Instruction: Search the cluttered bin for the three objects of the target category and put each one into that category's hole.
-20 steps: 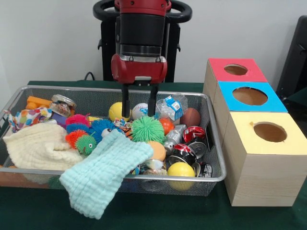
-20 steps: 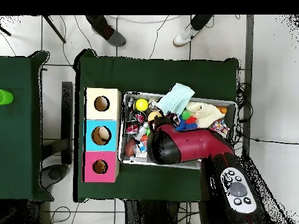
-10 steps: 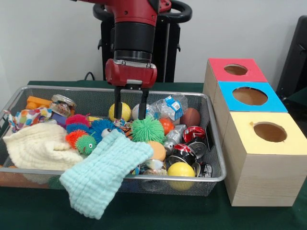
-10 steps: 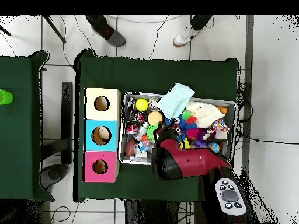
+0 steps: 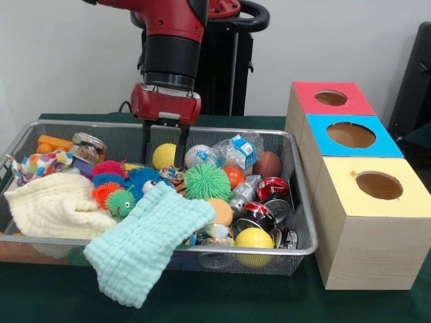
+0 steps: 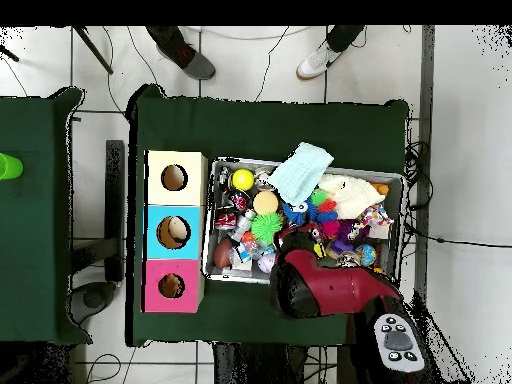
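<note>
The hand (image 5: pixel 162 145) is seen hanging over the far part of the wire bin (image 5: pixel 304 222), its two dark fingers (image 5: pixel 146 142) spread wide with nothing between them. The tips are level with the far rim of the bin, above the clutter and touching none of it.

Just right of the hand and slightly farther back lies a yellow ball (image 5: pixel 166 156), partly framed by the fingers in the front view; a white baseball (image 5: pixel 196 155) sits beside it to the right. Which category is wanted cannot be read from the scene, but the round balls seem a likely set. If so, the coming move is judged to turn on a short drop and a small shift to the right, since the yellow ball lies almost directly below the open hand. Being round, it has no long axis and no turn of the wrist should be needed.

Further out, a green spiky ball (image 5: pixel 207 182) rests near the bin's middle, and another yellow ball (image 5: pixel 254 240) lies against the near wall among crushed cans (image 5: pixel 258 214). A pale blue cloth (image 5: pixel 145 242) is draped over the near rim, and may hide other things.

The three boxes stand to the right on the green counter (image 5: pixel 40 296): a red-topped box (image 5: pixel 330 98) farthest, then a blue-topped box (image 5: pixel 350 135), and a yellow-topped box (image 5: pixel 378 186) nearest.
</note>
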`<state>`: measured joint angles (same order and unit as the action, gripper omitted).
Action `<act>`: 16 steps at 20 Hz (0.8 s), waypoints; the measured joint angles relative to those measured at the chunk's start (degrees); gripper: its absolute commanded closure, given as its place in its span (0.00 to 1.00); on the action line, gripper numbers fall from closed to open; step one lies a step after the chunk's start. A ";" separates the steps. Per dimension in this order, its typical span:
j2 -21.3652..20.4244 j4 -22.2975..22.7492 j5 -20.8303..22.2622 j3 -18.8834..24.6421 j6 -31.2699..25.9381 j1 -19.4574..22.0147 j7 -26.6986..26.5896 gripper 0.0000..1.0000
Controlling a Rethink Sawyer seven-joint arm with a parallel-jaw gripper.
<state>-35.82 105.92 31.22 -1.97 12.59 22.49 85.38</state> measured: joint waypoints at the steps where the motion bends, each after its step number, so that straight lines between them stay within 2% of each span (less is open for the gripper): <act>1: 0.00 0.01 0.00 -0.08 0.00 0.00 0.00 0.00; 7: -0.01 0.03 -0.01 -0.50 -0.04 -0.01 0.00 0.00; 16: -0.12 0.04 -1.79 -1.31 -3.34 -0.52 0.00 0.00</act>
<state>-35.94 105.96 29.44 -3.28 9.25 21.97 85.38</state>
